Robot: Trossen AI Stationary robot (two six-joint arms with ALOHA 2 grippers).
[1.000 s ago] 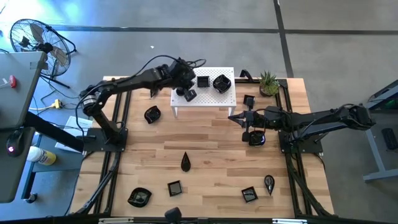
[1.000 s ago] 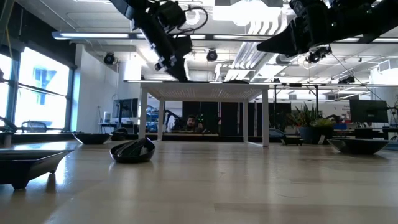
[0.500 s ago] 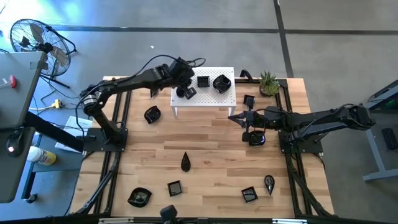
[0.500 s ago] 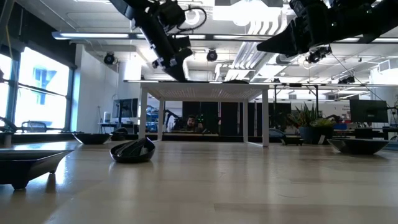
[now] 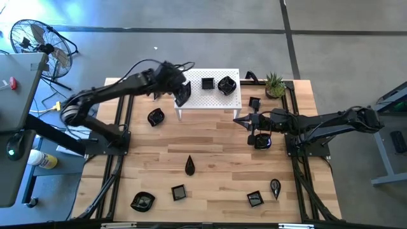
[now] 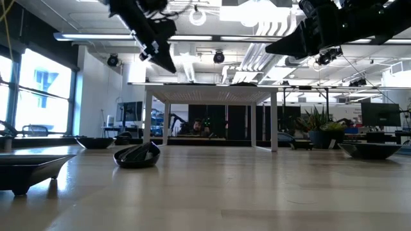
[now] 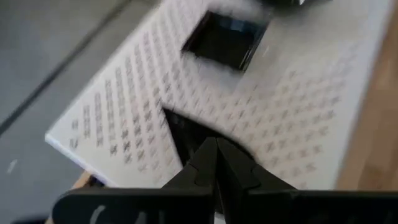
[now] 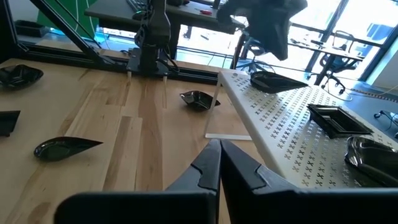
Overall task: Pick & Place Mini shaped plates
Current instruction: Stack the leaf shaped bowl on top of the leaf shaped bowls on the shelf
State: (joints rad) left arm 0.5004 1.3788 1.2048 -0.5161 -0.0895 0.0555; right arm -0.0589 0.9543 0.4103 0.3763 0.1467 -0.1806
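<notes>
Black dishes: lying in two groups. Three are sitting on white stand (image 5: 216,105): square dish (image 5: 207,83), rounded dish (image 5: 226,84), plus end dish (image 8: 273,81) at stand's left end, directly under left gripper. Rest are sitting on wooden table (image 5: 216,152), e.g. near dish (image 5: 155,117) just left of stand, teardrop dish (image 5: 189,166) mid-table, several more along front edge.
Left gripper (image 5: 182,95): hovering above stand's left end, fingers clenched tight, carrying nothing as far as visible.
Right gripper (image 5: 238,119): waiting above table near stand's front right corner, clenched, empty. One low dish (image 5: 262,141) is lying beneath its arm.
Step in hand (est.): left arm appearing to be between a drop-off and next pick; near dish looking like closest candidate.
Technique rec.: rising straight up clear of stand before swinging out, so end dish isn't getting clipped; spreading fingers well before descending; pinching one rim wall, not flat base; lifting level.
Risk: glossy surface probably slipping under a shallow pinch; stand possibly shifting if nudged.
Progress (est.): early, most dishes not yet on stand.
</notes>
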